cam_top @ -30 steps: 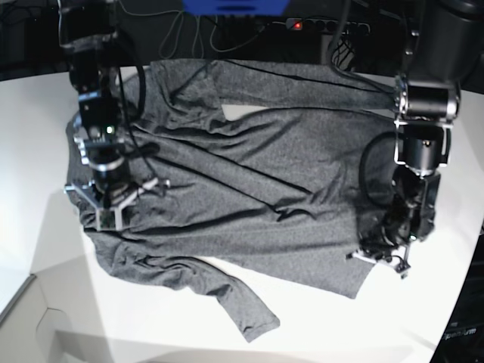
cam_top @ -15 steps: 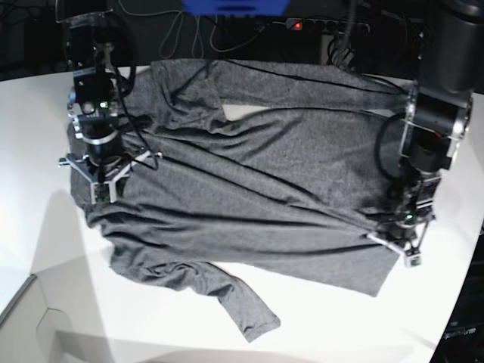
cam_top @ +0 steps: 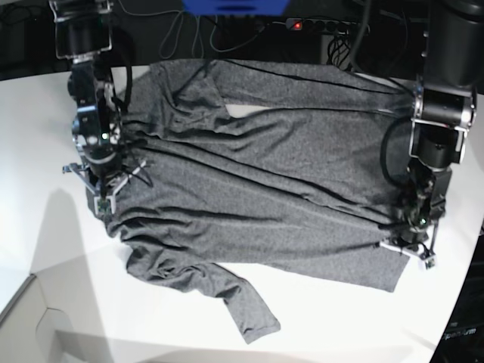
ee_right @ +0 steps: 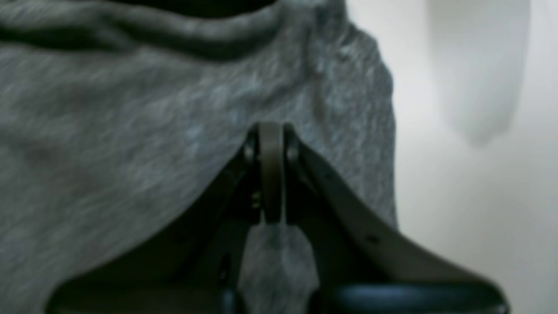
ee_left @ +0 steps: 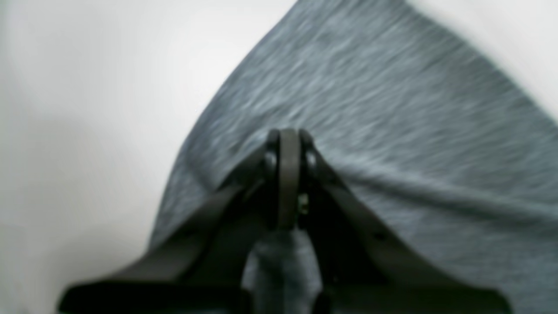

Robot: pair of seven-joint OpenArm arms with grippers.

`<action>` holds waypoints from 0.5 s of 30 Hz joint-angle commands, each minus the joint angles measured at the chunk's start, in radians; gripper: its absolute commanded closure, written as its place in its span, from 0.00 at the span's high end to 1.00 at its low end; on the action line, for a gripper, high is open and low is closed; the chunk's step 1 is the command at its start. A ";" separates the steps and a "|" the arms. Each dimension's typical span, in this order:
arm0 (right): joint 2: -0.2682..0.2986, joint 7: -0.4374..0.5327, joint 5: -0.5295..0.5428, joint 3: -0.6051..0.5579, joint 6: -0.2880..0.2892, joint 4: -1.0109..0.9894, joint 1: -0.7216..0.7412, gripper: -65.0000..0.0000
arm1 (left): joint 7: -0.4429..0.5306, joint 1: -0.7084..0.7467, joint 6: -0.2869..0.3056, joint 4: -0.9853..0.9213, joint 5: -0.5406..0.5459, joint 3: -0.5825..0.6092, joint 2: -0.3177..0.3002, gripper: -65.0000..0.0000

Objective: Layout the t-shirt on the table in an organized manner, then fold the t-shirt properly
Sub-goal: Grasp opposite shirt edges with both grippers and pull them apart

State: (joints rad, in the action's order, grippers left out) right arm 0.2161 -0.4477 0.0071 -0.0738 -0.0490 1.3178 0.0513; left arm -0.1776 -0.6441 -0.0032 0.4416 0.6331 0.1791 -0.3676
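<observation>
Both arms have drawn apart since a second ago, and the t-shirt (cam_top: 265, 181) between them now lies flatter on the counter (cam_top: 45, 249), diagonal creases remaining. The left pincer (cam_top: 409, 250) and right pincer (cam_top: 103, 198) are each clenched on a hem of cloth. Spreading seems nearly done.

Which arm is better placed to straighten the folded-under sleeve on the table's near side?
Probably the right gripper: shut on the t-shirt at the end where that sleeve lies. The left gripper clamps the opposite end.
</observation>
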 commanded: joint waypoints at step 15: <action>0.095 0.131 0.000 0.018 -0.004 -0.251 0.207 0.00 | -0.460 0.450 0.002 0.801 0.000 -0.530 -0.001 0.00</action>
State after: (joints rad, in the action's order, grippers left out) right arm 0.2886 -0.3347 0.0124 -0.0673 -0.0486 1.0489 0.2371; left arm -0.6518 -0.1814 -0.0074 1.2316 0.6285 -0.3481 -0.3603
